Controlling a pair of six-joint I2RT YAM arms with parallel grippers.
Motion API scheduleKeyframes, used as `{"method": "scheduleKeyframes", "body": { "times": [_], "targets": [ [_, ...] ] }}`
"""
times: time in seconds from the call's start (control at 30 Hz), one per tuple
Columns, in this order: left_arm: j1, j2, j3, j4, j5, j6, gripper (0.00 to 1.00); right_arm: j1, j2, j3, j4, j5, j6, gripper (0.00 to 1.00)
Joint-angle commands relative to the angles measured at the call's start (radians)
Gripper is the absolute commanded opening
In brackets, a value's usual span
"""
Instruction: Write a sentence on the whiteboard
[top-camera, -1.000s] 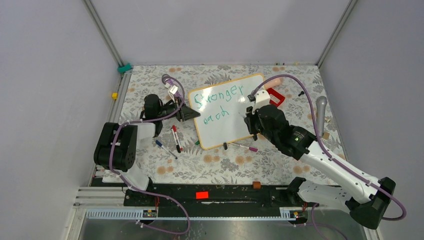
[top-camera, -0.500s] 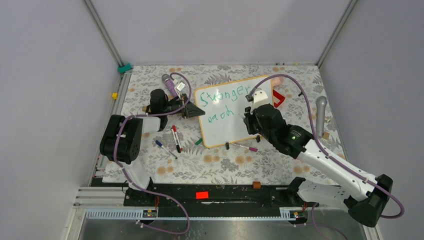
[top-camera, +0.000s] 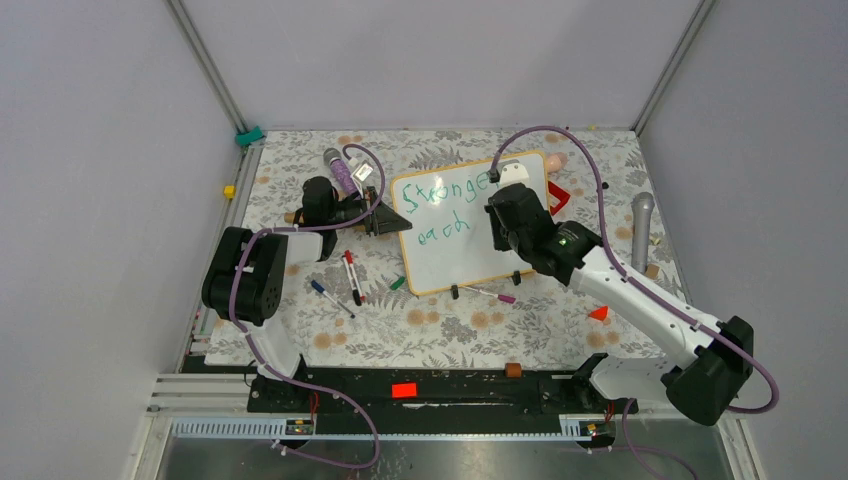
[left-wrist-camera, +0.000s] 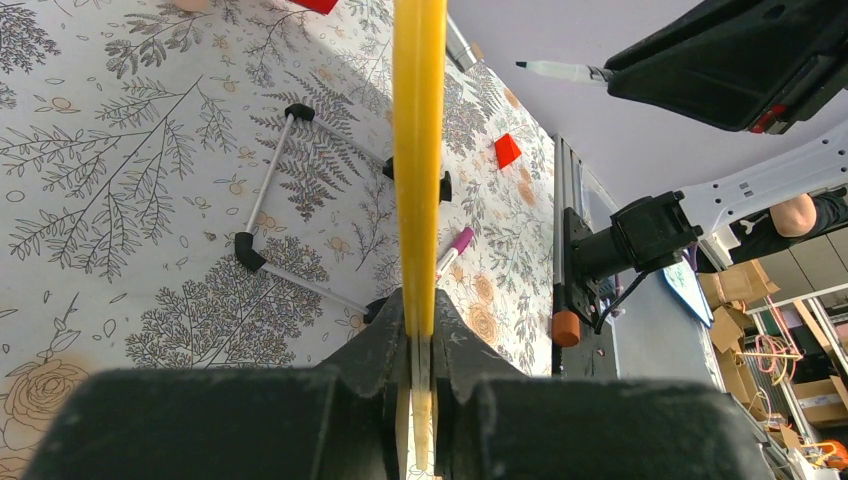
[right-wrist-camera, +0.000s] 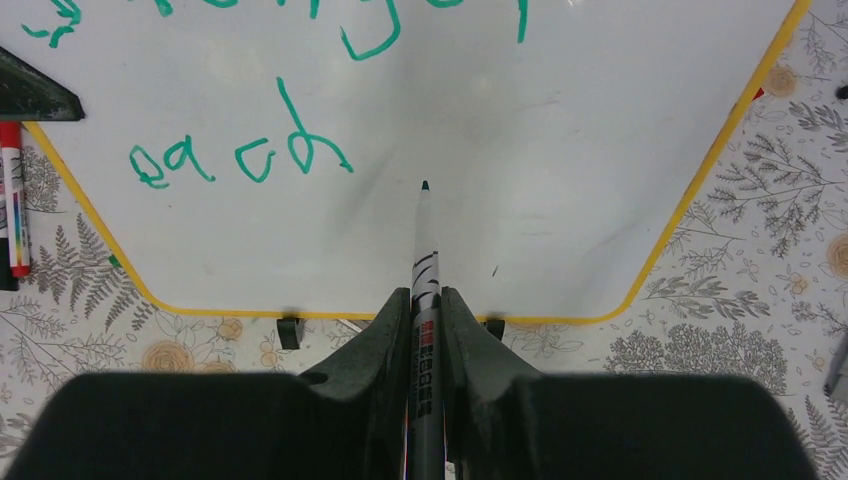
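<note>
The whiteboard sits mid-worktop, nearer the far edge, turned so its long sides run obliquely to the worktop's edges. The left gripper is clamped tight on the board's left edge; in the left wrist view its fingers pinch the orange-tan frame with no gap. The right gripper is closed around a marker that points at the bare white area just right of the lower line. In the left wrist view the tip appears clear of the surface, though the right wrist view does not settle it. The sentence reads "Stronger" on top and "each" beneath, in green (nothing after that). On the worktop left of the board lie a red-capped marker and a blue pen. A pink-capped marker lies along the board's near edge. A small orange wedge sits toward the right edge.
</note>
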Motion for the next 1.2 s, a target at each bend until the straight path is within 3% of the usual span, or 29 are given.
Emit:
{"method": "scheduleKeyframes", "body": {
  "times": [0.0, 0.23, 1.17],
  "targets": [
    [-0.023, 0.009, 0.008, -0.008, 0.066, 0.029, 0.00, -0.009, 0.054, 0.077, 0.007, -0.030, -0.010, 0.00],
    [-0.023, -0.014, 0.019, -0.138, 0.038, 0.127, 0.00, -0.011, 0.086, 0.063, 0.073, -0.213, -0.027, 0.00],
    [-0.027, -0.037, 0.015, -0.196, 0.016, 0.175, 0.00, 0.001, 0.227, 0.184, 0.135, -0.163, -0.053, 0.00]
  ]
}}
